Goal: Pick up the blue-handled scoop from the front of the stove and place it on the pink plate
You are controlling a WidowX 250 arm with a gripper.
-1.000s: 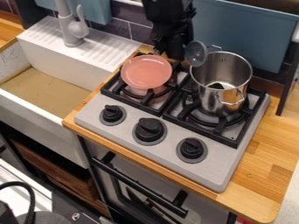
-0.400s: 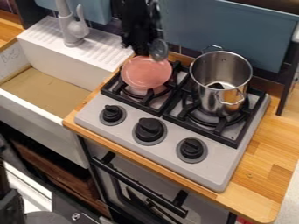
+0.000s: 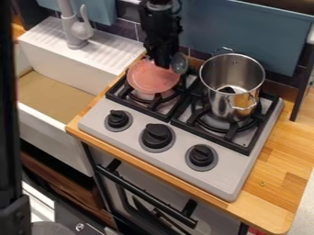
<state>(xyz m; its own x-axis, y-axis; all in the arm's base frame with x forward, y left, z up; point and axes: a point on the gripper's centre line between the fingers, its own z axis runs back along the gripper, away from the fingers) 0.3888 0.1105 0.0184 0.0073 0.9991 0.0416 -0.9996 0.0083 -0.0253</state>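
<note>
No readable text, no legible labels or brands; no readable numbers or signs

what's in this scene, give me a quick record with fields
gripper: above the pink plate, near its back edge
held item: can't tell
beside gripper: grey round-headed utensil
left burner: pink plate
right burner: stainless steel pot, upright, lidless
stove: grey top with three black knobs along the front
left of stove: white sink with grey faucet
counter: light wood
</note>
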